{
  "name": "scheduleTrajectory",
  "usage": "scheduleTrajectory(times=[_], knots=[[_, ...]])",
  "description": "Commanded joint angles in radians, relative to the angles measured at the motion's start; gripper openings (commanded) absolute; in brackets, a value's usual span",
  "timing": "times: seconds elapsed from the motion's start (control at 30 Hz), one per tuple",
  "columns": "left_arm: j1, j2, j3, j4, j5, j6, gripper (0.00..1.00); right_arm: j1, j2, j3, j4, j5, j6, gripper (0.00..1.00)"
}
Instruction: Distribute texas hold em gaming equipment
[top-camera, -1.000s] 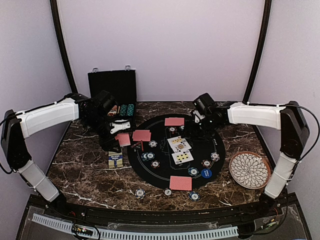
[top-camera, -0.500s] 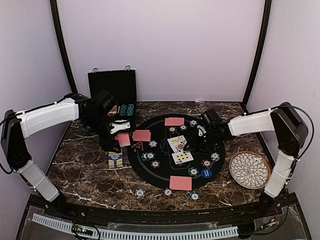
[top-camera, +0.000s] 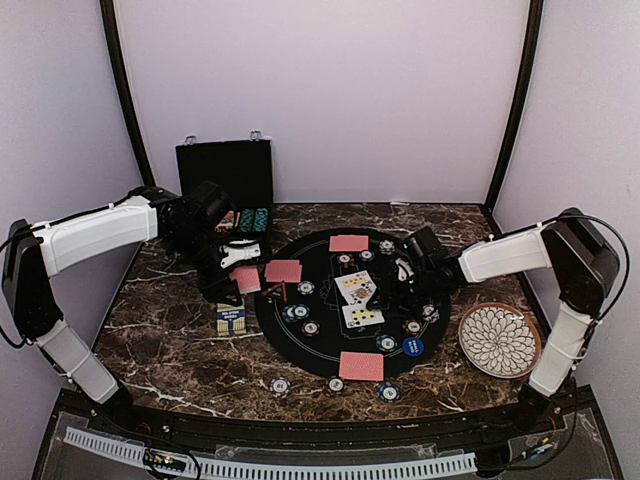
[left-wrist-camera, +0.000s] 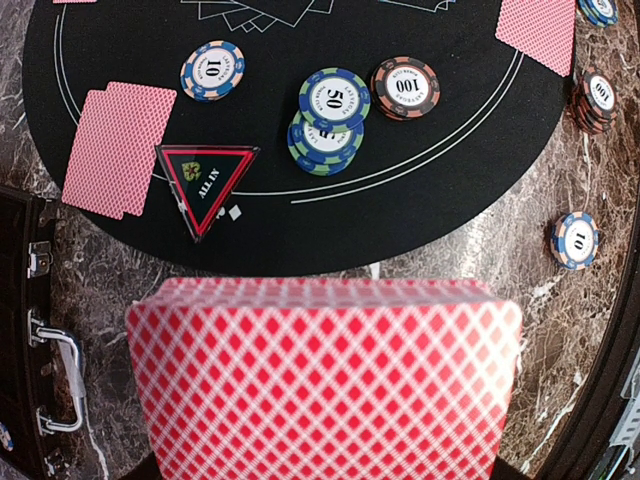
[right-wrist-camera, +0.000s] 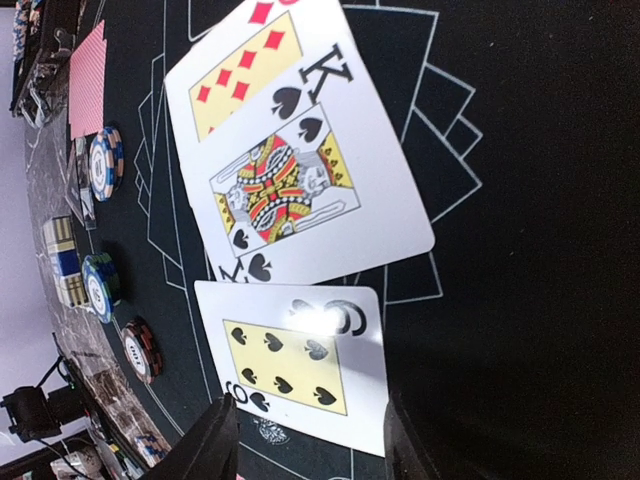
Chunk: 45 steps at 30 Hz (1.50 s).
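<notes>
**Right gripper** (top-camera: 406, 284): open and empty, with its fingers spread either side of a face-up spade card (right-wrist-camera: 300, 365). A second ago it hung high at the far rim of the round black mat (top-camera: 300, 345). It now sits low over the middle row, with the forearm drawn in. Judged: the arm is at work on the shared cards, and that row is still short of five.

**Left gripper** (top-camera: 236, 268): closed on the deck (left-wrist-camera: 325, 385), its jaws hidden behind the cards. It has not moved over the same second and waits at the mat's left edge.

**Counts**
- Face-up cards, 3: a diamond card (right-wrist-camera: 245, 70), the king of spades (right-wrist-camera: 290, 185) overlapping it, and the spade card just below.
- Face-down red piles on the mat, 3: far (top-camera: 349, 243), left (top-camera: 283, 271) and near (top-camera: 361, 366).
- Red triangle token (left-wrist-camera: 207, 185), 1, just beside the left pile.
- Blue disc (top-camera: 412, 347), 1. No orange disc can be made out.
- Chips: about a dozen spots on and around the mat, some of them stacked, such as the stack topped by a 50 (left-wrist-camera: 330, 115). The exact total cannot be told.
- Open black case (top-camera: 225, 175), 1, with more chips inside.
- Card box (top-camera: 231, 320), 1.
- Patterned plate (top-camera: 499, 340), 1.
</notes>
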Motion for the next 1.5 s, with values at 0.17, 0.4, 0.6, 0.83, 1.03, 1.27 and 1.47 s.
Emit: scheduleTrajectory(times=[0.17, 0.4, 0.6, 0.83, 1.03, 1.27, 1.47], knots=[[-0.001, -0.028, 0.011, -0.023, 0.011, 0.012, 0.0, 0.021, -0.085, 0.026, -0.115, 0.066, -0.009, 0.51], [0.0, -0.027, 0.012, -0.02, 0.015, 0.009, 0.0, 0.056, -0.173, 0.097, -0.08, 0.05, 0.057, 0.63], [-0.001, -0.026, 0.021, -0.014, 0.025, -0.001, 0.0, 0.137, -0.12, 0.145, 0.089, -0.057, 0.168, 0.66], [-0.001, -0.028, 0.022, -0.015, 0.03, -0.005, 0.0, 0.283, -0.01, 0.214, 0.2, -0.033, 0.239, 0.8], [0.0, -0.033, 0.017, -0.01, 0.028, -0.005, 0.0, 0.359, -0.018, 0.228, 0.165, 0.195, 0.269, 0.98], [-0.001, -0.033, 0.016, -0.003, 0.03, -0.004, 0.0, 0.397, -0.108, 0.081, 0.341, 0.254, 0.359, 0.99], [-0.001, -0.031, 0.021, 0.0, 0.039, -0.009, 0.0, 0.39, -0.069, 0.003, 0.567, 0.123, 0.456, 0.98]])
